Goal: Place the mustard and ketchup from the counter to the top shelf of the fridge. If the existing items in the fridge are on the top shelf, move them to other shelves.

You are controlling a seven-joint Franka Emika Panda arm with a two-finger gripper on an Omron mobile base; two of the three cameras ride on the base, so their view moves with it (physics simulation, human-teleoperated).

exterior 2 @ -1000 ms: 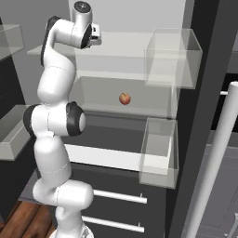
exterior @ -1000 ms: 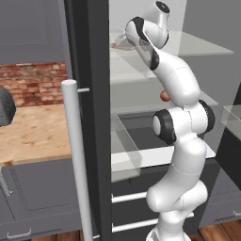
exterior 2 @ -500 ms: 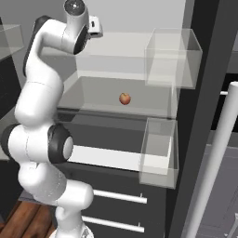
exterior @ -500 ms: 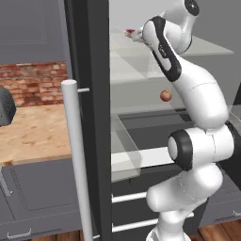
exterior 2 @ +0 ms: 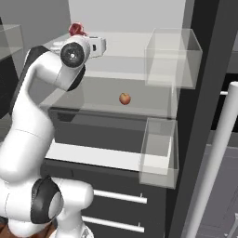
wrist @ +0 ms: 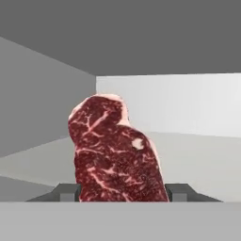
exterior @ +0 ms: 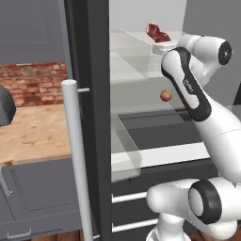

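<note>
The fingers (wrist: pixel 66 192) stand on either side of the raw meat (wrist: pixel 115 150), pressed to its lower edges and clamped on it; it is a marbled dark-red slab with a pale fat rim, upright between them. The meat sits at the top shelf (exterior: pixel 129 40) of the fridge (exterior: pixel 87 70), whose interior is pale. The apple (exterior 2: pixel 124 98), small and reddish-orange, lies on the glass shelf below the meat. Left of the fridge, the tan wood-grain surface (exterior: pixel 37 134) runs beneath a brick wall (exterior: pixel 30 82).
</note>
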